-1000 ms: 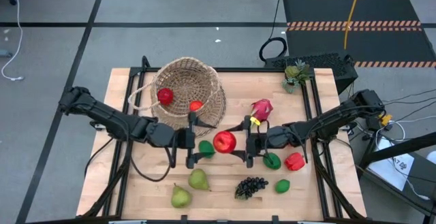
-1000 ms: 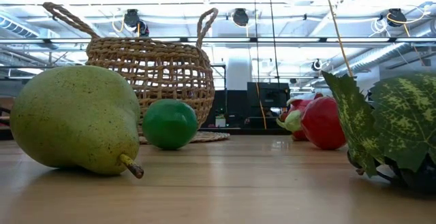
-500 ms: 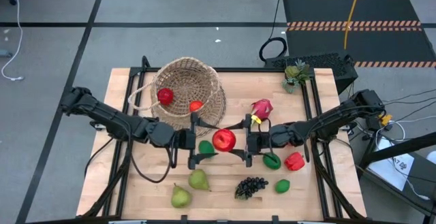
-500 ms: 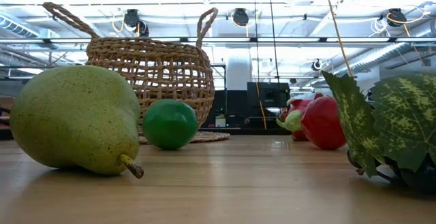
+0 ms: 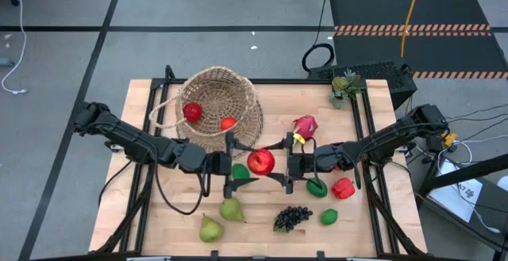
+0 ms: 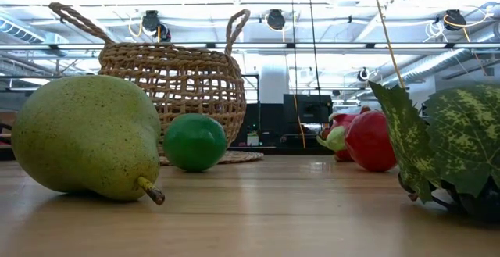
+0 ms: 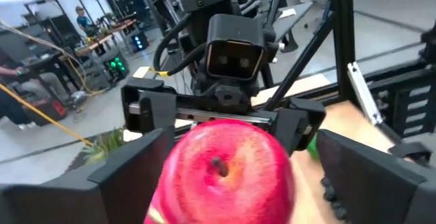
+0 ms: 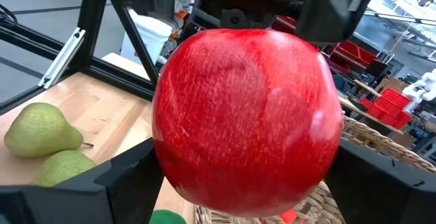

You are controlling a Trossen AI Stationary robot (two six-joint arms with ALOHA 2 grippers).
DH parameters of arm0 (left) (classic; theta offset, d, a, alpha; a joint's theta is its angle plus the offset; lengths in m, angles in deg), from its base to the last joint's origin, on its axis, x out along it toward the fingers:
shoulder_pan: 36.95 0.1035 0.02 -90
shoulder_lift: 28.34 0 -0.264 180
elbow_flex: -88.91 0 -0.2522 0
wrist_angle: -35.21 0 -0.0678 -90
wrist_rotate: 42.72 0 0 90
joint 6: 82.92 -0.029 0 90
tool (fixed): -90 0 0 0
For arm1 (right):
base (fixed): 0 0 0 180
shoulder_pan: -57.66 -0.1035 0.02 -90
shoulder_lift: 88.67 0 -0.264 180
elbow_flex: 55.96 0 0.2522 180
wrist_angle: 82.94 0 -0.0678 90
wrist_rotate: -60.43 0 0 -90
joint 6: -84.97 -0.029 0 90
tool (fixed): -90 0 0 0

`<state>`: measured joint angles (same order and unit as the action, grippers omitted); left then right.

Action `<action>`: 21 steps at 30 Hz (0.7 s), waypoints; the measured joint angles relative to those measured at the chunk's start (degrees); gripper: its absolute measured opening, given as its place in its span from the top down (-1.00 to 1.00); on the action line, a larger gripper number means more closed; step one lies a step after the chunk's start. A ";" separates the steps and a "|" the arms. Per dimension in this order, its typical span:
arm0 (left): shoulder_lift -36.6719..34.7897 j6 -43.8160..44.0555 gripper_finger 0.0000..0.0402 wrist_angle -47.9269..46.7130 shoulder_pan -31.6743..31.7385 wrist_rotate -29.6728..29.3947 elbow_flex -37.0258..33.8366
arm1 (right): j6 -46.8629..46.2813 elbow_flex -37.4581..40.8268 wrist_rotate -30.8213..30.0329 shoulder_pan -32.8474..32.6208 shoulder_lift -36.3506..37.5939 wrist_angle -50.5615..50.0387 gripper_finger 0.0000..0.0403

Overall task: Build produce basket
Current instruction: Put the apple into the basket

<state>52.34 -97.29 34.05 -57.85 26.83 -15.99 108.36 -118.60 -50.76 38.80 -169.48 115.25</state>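
Mid-air handover at table centre: apple [image 5: 261,163] clamped in right gripper [image 5: 279,166], held out toward left gripper [image 5: 240,169], fingers apart either side, not yet gripping. Basket [image 5: 216,106] far left, two red fruits inside; likely destination.

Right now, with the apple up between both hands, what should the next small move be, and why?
Probably close the left hand onto the red apple. The right hand grips it above the table, and the left hand's open fingers flank it, on the side nearer the basket.
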 joint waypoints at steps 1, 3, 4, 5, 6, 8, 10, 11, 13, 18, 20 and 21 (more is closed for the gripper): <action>0.01 1.13 -0.76 0.36 0.00 0.00 0.00 | 0.10 0.00 0.00 0.00 0.00 0.00 -0.72; -0.01 2.56 -0.63 1.24 0.00 -0.02 0.00 | 0.22 0.00 0.00 0.00 0.00 0.00 -0.72; -0.04 2.69 -0.55 1.27 0.00 -0.02 0.00 | 0.23 0.00 0.00 0.00 0.00 0.00 -0.72; -0.04 2.71 -0.48 1.27 0.00 -0.02 0.00 | 0.23 0.00 0.00 0.00 0.00 0.00 -0.72; -0.04 2.67 -0.41 1.21 0.00 -0.02 0.00 | 0.25 0.00 0.00 0.00 0.00 0.02 -0.72; -0.04 2.68 -0.27 1.16 0.00 -0.02 0.00 | 0.25 0.00 0.00 0.00 0.00 0.11 -0.72; -0.04 2.84 -0.15 1.16 0.00 -0.15 0.00 | 0.25 0.00 0.00 0.00 0.00 0.20 -0.72; -0.04 2.88 -0.09 1.09 0.00 -0.42 0.00 | 0.25 0.00 0.00 0.00 0.00 0.20 -0.72; -0.04 2.88 0.01 0.97 0.00 -0.58 0.00 | 0.25 0.00 0.00 0.00 0.00 0.18 -0.72; -0.04 4.54 0.22 0.82 0.00 -0.63 0.00 | 0.27 0.00 0.00 0.00 0.00 0.20 -0.72; -0.04 5.65 0.29 0.38 0.00 -0.63 0.00 | 0.27 0.00 0.00 0.00 0.00 0.19 -0.72; -0.04 5.75 0.32 -0.10 0.00 -0.63 0.00 | 0.27 0.00 0.00 0.00 0.00 0.19 -0.72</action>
<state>52.30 -91.54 33.95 -57.85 26.19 -15.99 108.63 -118.60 -50.76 38.80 -169.48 115.44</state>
